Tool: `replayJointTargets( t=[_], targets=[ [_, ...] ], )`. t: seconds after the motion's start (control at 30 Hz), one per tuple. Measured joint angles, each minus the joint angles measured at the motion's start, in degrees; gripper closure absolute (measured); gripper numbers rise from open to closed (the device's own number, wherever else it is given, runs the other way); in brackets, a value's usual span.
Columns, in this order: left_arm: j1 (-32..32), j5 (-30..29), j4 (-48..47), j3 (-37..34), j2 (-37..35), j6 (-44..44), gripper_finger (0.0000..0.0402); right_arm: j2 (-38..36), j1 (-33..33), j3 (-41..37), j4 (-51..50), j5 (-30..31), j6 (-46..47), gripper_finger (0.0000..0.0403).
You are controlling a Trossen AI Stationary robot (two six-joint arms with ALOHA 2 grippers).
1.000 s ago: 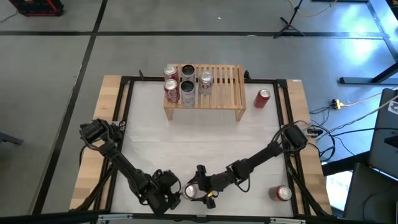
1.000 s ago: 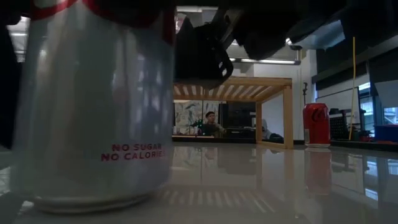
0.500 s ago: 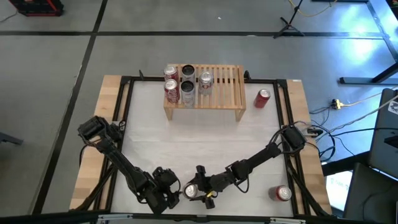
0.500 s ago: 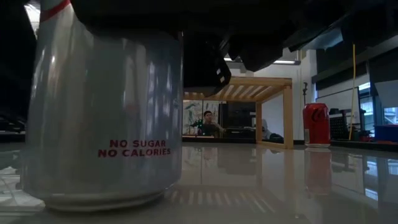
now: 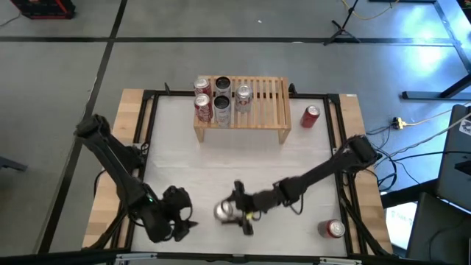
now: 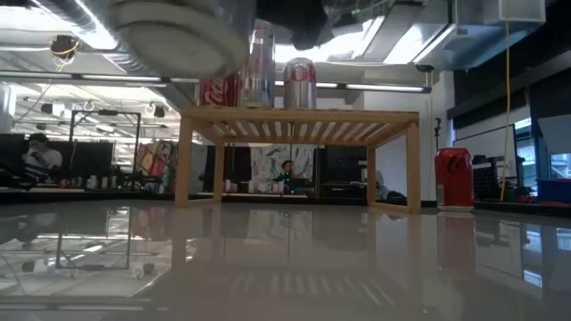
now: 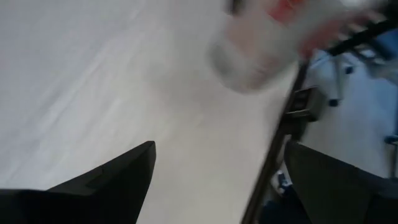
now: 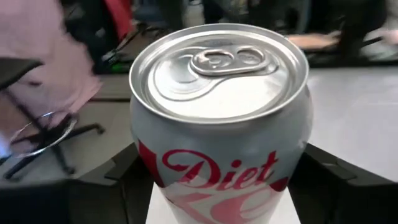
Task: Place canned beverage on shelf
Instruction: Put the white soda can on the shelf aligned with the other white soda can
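A silver Diet Coke can (image 8: 221, 118) is held in my right gripper (image 5: 235, 210) near the table's front middle. In the low view only its underside (image 6: 174, 31) shows, high above the tabletop. The light-wood shelf (image 5: 241, 110) stands at the far middle on its side legs (image 6: 412, 165), with several cans upright on its left part (image 5: 213, 99). My left gripper (image 5: 176, 221) is open and empty at the front left, apart from the can, which shows blurred in the left wrist view (image 7: 267, 43). My right gripper pinches the can's side wall (image 8: 146, 177) between its two fingers, one on each side, below the rim. The fingers come level from the table's right. The can stands about upright, top up, lifted clear of the table.
A red can (image 5: 311, 116) stands on the table just right of the shelf and also shows in the low view (image 6: 453, 178). Another red can (image 5: 331, 229) stands at the front right. The shelf's right half (image 5: 268, 99) is bare slats.
My right gripper has risen with the silver can, which stood on the table before and now hangs clear of it. My left gripper has drawn back from the can toward the table's left edge.
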Motion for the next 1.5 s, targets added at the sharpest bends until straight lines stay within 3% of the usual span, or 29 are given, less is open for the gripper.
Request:
replayJointTargets(
  t=[0.37, 0.63, 0.83, 1.2, 1.5],
  targets=[
    [0.1, -1.3, -4.7, 0.1, -13.4, 9.4, 0.005, -17.3, -10.2, 0.1, -13.6, 3.2, -2.0, 0.013],
    [1.3, -3.1, -10.6, 0.1, -20.7, 15.8, 0.005, -22.4, -18.4, 4.5, -26.9, 6.8, -3.3, 0.0129],
    [2.5, -2.9, -10.5, 0.1, -22.7, 23.3, 0.005, -22.2, -25.1, 7.8, -30.5, 6.1, -5.0, 0.0128],
    [3.3, -2.6, -10.6, 0.1, -23.3, 22.0, 0.005, -24.6, -27.7, 13.2, -48.0, -0.2, -6.4, 0.0128],
    [3.3, -2.9, -10.8, 0.1, -23.3, 22.1, 0.005, -32.9, -31.6, 10.7, -53.0, 0.5, -6.5, 0.0128]
  ],
)
